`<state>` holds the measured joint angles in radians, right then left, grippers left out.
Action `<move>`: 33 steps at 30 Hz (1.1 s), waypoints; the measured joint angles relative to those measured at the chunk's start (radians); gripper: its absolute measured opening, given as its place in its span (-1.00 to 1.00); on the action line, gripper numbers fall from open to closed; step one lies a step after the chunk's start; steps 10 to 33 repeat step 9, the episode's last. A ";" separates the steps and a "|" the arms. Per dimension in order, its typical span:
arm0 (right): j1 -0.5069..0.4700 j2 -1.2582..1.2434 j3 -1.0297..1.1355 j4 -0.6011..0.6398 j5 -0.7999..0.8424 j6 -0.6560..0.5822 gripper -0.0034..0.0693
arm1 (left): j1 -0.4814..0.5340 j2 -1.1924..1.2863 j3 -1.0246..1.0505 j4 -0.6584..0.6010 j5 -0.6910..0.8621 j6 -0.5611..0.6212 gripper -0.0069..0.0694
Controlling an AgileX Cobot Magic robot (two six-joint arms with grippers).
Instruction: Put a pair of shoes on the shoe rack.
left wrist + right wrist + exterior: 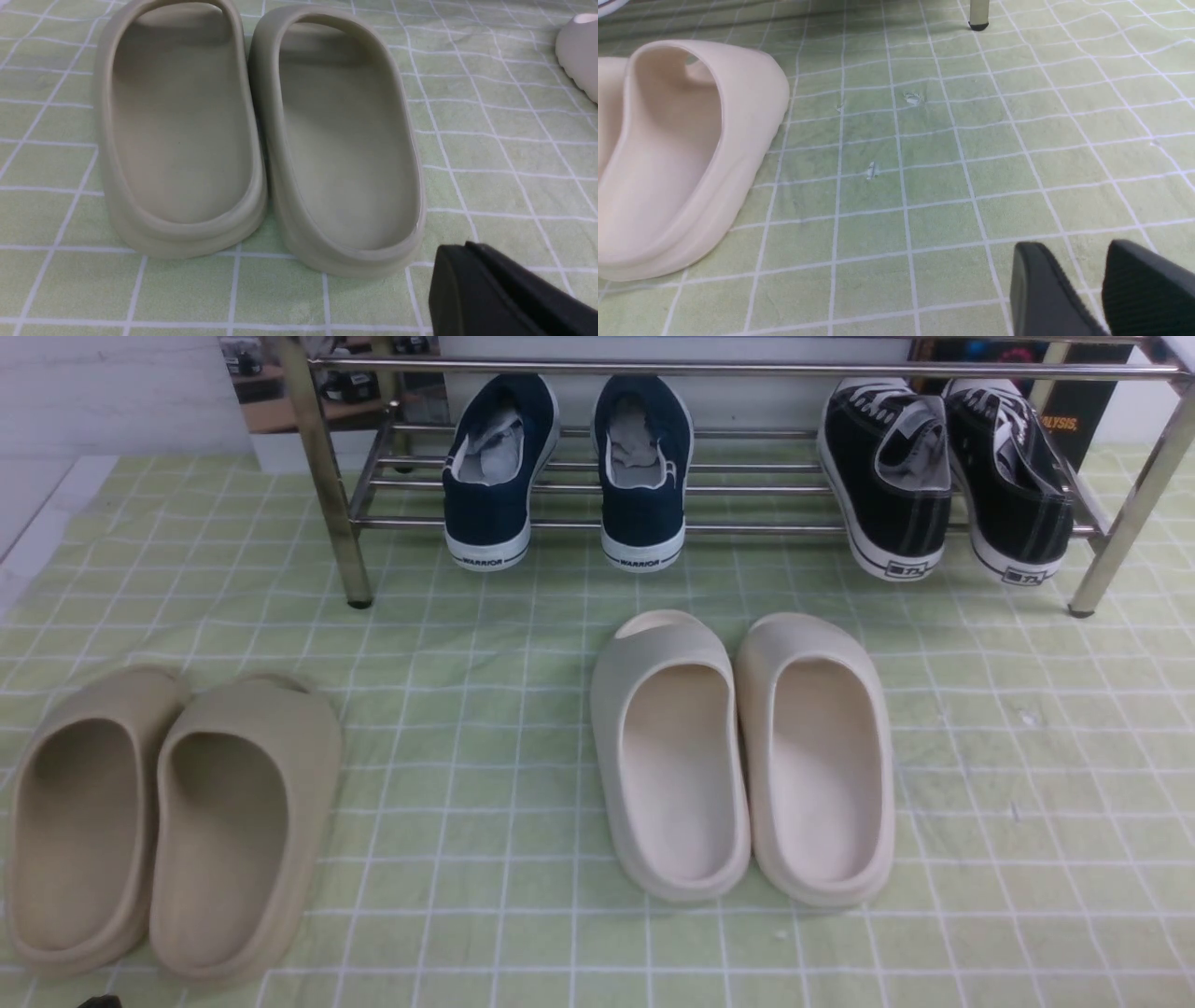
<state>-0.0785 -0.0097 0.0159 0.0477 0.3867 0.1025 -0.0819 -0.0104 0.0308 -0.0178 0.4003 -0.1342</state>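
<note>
On the chrome tubular shoe rack (747,485) sit the navy canvas slip-ons (567,471): light, soft; pinch heel collars. Left fingers (495,289) closed, right fingers (1092,289) parted, both empty.

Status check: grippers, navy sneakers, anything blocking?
Left gripper shut, empty. Right gripper jaws parted, empty. Navy sneakers on shoe rack. Nothing blocking.

We read "WARRIOR" printed in dark letters on the white heel strip of each of the navy-blue shoes (565,476). The black sneakers (948,476) carry small heel patches we cannot make out. A dark board (1074,420) behind the shoe rack (327,476) shows orange letters "LYSIS."
</note>
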 joint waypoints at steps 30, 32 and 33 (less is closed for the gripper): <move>0.000 0.000 0.000 0.000 0.000 0.000 -0.25 | 0.000 0.000 0.000 0.000 0.000 0.000 -0.79; 0.000 0.000 0.000 0.000 0.000 0.000 -0.25 | 0.000 0.000 0.000 0.000 0.000 0.000 -0.79; 0.000 0.000 0.000 0.000 0.000 0.000 -0.25 | 0.000 0.000 0.000 0.000 0.000 0.000 -0.79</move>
